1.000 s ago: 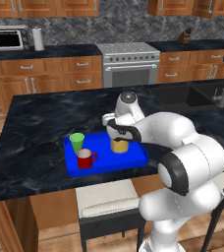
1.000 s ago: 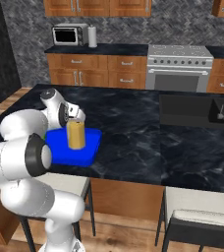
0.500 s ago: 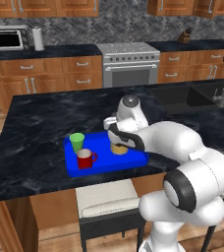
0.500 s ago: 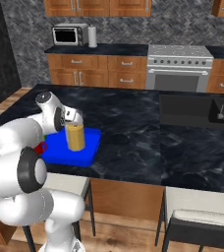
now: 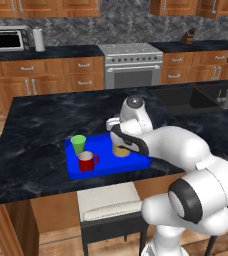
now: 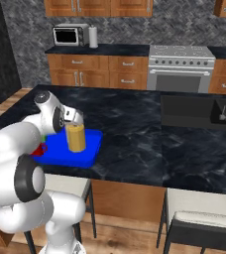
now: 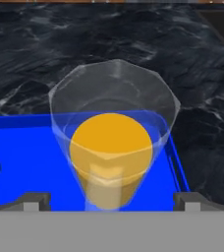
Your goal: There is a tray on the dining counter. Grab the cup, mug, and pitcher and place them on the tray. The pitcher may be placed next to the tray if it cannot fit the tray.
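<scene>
3 vessels: cup (image 5: 78,144), mug (image 5: 86,161), pitcher (image 6: 76,137) all on tray (image 5: 103,169).
Jaws: spread wide, gripping nothing, flanking pitcher.
Next: lift clear without tipping it.

I'm looking at the dining counter (image 5: 36,130), black marbled stone with white veins over a brown wooden base. The one thing lying directly on it is the blue tray (image 5: 106,167), set near the counter's front edge. From the right base view the tray (image 6: 87,155) sits toward the counter's (image 6: 135,134) left end.
</scene>
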